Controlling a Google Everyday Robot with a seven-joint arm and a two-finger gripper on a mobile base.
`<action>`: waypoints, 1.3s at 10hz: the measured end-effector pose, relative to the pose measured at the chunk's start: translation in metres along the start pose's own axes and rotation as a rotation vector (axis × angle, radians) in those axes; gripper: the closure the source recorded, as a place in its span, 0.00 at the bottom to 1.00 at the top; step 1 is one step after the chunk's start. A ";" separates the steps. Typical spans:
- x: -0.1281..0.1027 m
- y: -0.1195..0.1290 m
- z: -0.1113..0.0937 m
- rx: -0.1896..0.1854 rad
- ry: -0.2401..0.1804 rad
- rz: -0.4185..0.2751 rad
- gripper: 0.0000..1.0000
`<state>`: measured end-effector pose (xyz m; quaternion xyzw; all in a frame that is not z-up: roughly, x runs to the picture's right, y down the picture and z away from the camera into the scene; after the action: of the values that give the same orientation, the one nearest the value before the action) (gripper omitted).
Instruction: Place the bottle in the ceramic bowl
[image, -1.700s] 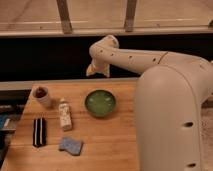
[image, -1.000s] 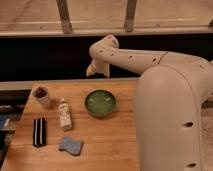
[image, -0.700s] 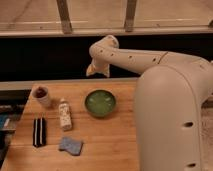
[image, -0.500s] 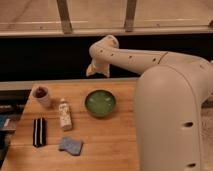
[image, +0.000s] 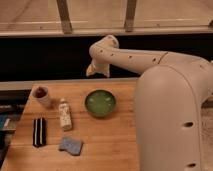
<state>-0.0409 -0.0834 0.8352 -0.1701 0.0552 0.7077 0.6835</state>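
The bottle (image: 64, 114) is small, slim and cream-white with a speckled label. It lies on the wooden table (image: 110, 140), left of the bowl, cap pointing to the far side. The ceramic bowl (image: 100, 103) is round, glossy green and empty, near the table's middle. My gripper (image: 92, 70) hangs from the white arm above the table's far edge, behind and a little left of the bowl, well clear of the bottle. It holds nothing that I can see.
A pale cup (image: 42, 96) with dark red contents stands at the far left. A black-and-white striped flat object (image: 39, 132) lies at the left front. A blue-grey sponge (image: 71, 146) lies near the front edge. My large white arm body (image: 170, 120) covers the right side.
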 end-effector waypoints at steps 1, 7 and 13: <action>0.000 0.000 0.000 0.000 0.000 0.000 0.31; -0.005 0.019 -0.008 -0.040 -0.002 -0.058 0.31; 0.039 0.155 0.015 -0.088 0.156 -0.332 0.31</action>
<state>-0.1970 -0.0512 0.8126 -0.2609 0.0481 0.5717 0.7764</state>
